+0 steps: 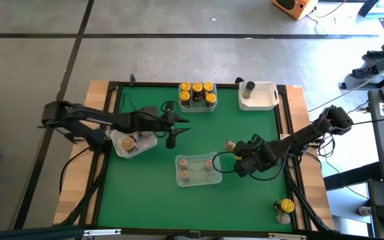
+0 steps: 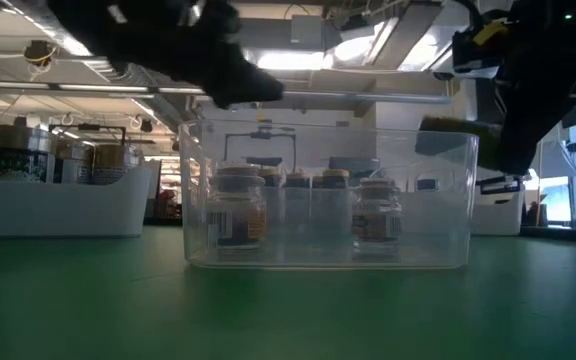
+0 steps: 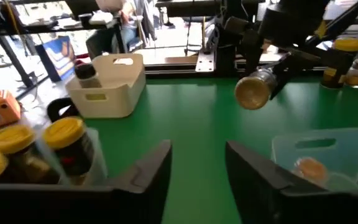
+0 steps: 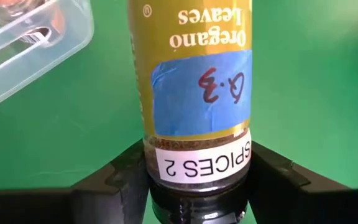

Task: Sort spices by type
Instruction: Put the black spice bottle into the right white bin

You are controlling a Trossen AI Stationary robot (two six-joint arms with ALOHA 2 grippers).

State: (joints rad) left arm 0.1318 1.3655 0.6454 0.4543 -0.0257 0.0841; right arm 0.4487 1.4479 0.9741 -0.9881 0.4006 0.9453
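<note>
- The right gripper point(image 4: 194, 186) is clamping a cylindrical oregano jar with a yellow label and a blue tape patch point(image 4: 194, 81), its two dark fingers point(image 4: 114, 186) pressing the lid end from both sides.
- The jar is lying roughly level in the air, its long axis running out along the gripper's own line and its tan base point(image 3: 252, 93) facing the left arm's camera.
- In the overhead view, the held jar point(image 1: 231, 145) is hovering just off the 1 o'clock corner of the clear rectangular plastic tub point(image 1: 197, 171) at the middle of the green table mat point(image 1: 152, 200).
- The left gripper point(image 1: 171, 137) is hanging empty at about 11 o'clock from that tub, its fingers point(image 3: 148, 174) parted by a moderate gap.
- Five yellow-lidded jars point(image 1: 197, 94) are standing upright in a clear tub at 12 o'clock.
- One dark-lidded jar point(image 1: 250, 88) is sitting in a white tub point(image 1: 267, 99) at 1 o'clock.
- Two loose jars, one of them yellow-lidded point(image 1: 286, 205), are waiting at 5 o'clock.
</note>
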